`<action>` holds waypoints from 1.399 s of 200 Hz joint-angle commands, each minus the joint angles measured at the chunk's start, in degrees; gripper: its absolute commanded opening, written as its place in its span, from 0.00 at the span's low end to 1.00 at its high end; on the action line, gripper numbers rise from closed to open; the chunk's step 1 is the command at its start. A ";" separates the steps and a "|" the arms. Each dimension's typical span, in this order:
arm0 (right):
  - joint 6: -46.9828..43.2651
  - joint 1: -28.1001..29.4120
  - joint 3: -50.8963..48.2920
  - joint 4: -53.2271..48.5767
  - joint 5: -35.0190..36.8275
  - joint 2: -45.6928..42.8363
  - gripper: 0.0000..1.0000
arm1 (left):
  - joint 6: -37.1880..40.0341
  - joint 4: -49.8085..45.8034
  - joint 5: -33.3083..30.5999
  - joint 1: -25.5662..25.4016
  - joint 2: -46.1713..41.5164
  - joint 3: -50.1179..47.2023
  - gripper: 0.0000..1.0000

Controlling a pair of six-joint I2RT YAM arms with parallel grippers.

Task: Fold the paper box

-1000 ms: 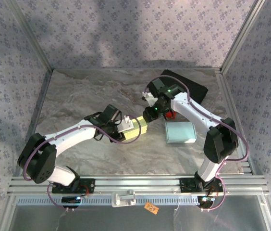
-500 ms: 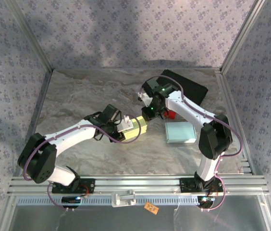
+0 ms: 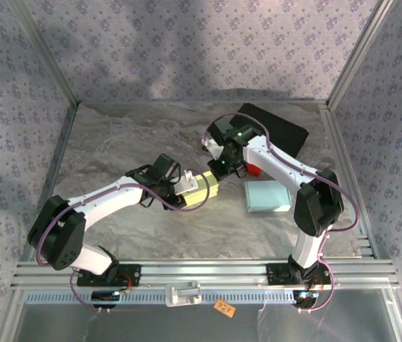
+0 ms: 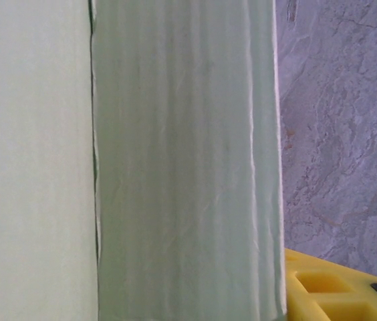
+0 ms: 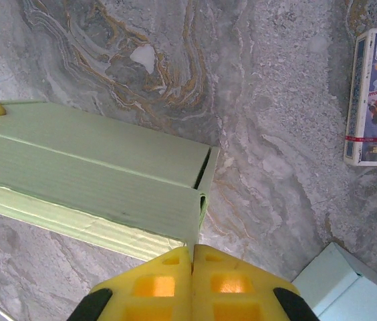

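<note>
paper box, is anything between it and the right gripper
Nothing visible stands between them. In the right wrist view the right gripper, its fingers shut, sits right at the near corner of the paper box. The printed carton and the pale blue box lie off to the right, clear of it.

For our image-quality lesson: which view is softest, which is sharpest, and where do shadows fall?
Left wrist: the paper box sits so close it looks soft. Right wrist: table veining crisp, evenly lit. Top external: broad shadows on the back wall.
</note>
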 commanded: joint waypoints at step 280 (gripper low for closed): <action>19.52 2.01 -4.19 4.24 5.01 -1.24 0.00 | -28.15 -13.40 -0.30 8.49 -16.49 5.49 0.56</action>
